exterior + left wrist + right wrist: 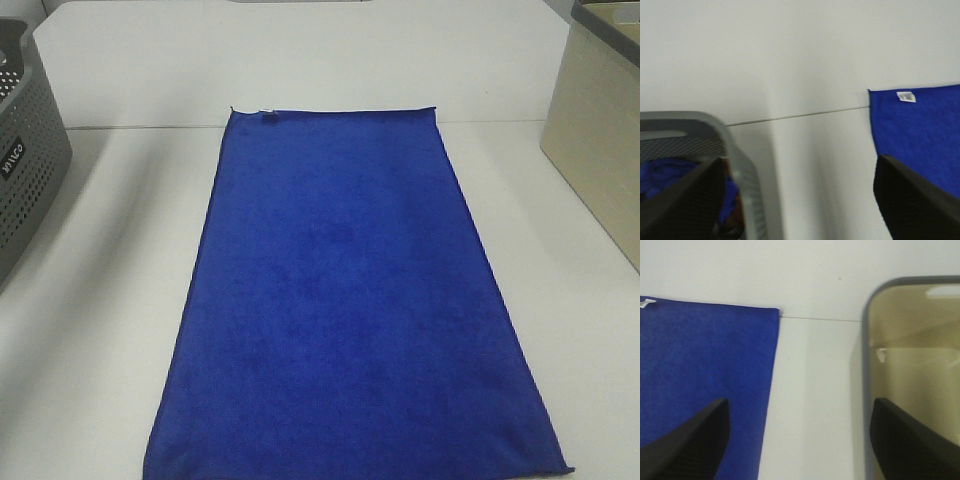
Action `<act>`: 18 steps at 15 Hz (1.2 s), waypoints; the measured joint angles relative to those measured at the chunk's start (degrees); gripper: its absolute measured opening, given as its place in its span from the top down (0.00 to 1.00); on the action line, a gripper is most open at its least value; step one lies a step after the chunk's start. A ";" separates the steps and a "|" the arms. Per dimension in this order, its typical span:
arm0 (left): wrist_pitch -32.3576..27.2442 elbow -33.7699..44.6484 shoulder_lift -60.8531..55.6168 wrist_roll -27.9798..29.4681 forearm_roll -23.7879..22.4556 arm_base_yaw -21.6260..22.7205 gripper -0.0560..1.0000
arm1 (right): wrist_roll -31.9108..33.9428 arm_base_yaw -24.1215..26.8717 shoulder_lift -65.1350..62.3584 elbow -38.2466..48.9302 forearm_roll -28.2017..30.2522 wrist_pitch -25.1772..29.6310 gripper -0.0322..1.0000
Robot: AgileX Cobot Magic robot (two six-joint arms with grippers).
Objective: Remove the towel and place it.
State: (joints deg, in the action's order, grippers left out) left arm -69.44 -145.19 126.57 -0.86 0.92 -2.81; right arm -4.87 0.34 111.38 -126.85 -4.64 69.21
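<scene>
My left gripper (800,200) has its dark fingers (682,200) spread wide with nothing between them, above the bare white table (815,165). My right gripper (800,440) is spread just as wide and empty. The large rectangular deep royal-blue plush towel (340,310) lies flat in the middle of the table, its small white tag (906,96) at a far corner. A grey perforated plastic basket (25,160) holding blue cloth stands beyond my left fingers, a beige bin (915,375) beside my right.

Grey perforated basket (25,150) at left, holding perhaps blue cloth; beige bin (600,140) at right
</scene>
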 joint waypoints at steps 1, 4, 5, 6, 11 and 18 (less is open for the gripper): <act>0.00 3.67 -3.67 0.23 0.80 2.29 0.22 | 0.52 2.06 -3.78 4.24 0.23 0.00 0.24; 0.00 24.92 -19.31 -1.20 1.43 4.64 0.22 | 1.03 3.32 -20.00 22.17 1.83 0.23 0.24; 0.00 32.66 -24.64 -1.55 1.03 4.64 0.22 | 1.03 3.27 -25.95 28.99 1.83 0.40 0.24; -0.11 40.28 -30.71 -1.78 0.57 4.64 0.22 | 1.03 3.27 -32.14 34.89 1.83 0.46 0.24; 1.38 72.48 -60.28 -1.95 0.34 4.64 0.22 | 3.90 3.27 -61.54 57.75 1.72 0.74 0.24; 8.19 105.25 -99.24 -1.95 -3.78 4.64 0.22 | 5.39 3.27 -95.45 84.40 1.66 0.80 0.24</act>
State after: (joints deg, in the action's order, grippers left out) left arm -61.25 -39.94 27.33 -2.81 -2.86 1.83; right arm 0.52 3.61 15.93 -42.46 -2.98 70.02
